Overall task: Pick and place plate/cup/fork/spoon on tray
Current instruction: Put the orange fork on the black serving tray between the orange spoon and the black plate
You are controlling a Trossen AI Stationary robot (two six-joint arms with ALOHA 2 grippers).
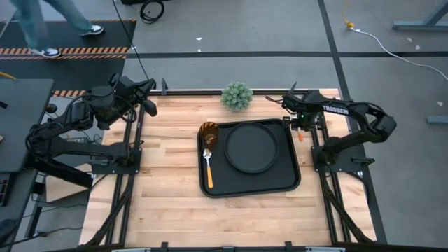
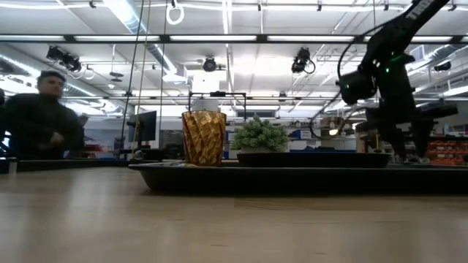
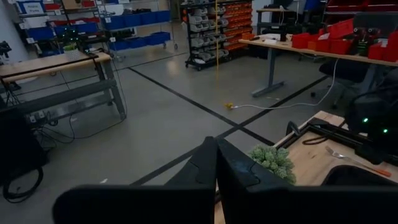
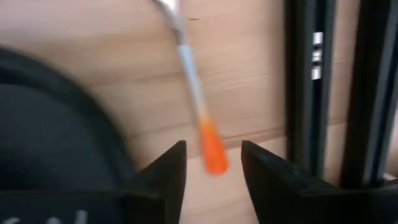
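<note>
left gripper (image 1: 148,106), matte dark fingers pressed together and shut on nothing, rests at the far left edge of the pale butcher-block table (image 1: 168,203). centre: large black rectangular tray (image 1: 290,183) with rounded corners and raised rim. in its left strip, the ribbed translucent amber cup (image 1: 209,131) stands upright at the far end; the spoon (image 1: 207,166), silver bowl toward the cup and yellowish-orange handle pointing away from it, lies just nearer. the round, flat black plate (image 1: 250,147) fills the tray's middle. a small bushy green plant (image 1: 237,96) sits beyond the tray at the far table edge. right: the fork (image 4: 198,99), thin silver shank and glossy orange-red handle, lies on bare wood just outside the tray's far right corner. right gripper (image 4: 212,163) hangs over the handle tip, fingers parted, holding nothing.
</note>
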